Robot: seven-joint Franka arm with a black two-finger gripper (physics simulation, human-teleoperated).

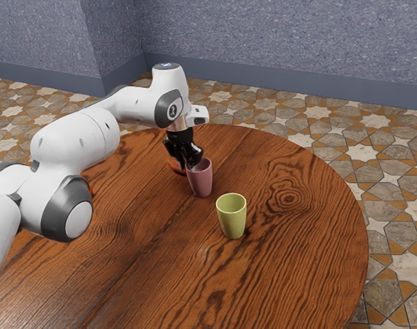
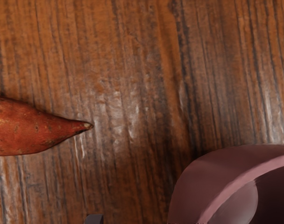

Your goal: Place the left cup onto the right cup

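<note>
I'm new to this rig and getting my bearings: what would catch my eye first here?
The black gripper is down at the rim of the mauve cup near the middle of the round wooden table. A yellow-green cup stands apart from it, upright, toward the exterior view's right. A reddish sweet potato lies on the table close by the mauve cup.

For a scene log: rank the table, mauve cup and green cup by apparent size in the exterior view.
1. Table, by far largest.
2. Green cup: sits nearer the camera.
3. Mauve cup.
</note>
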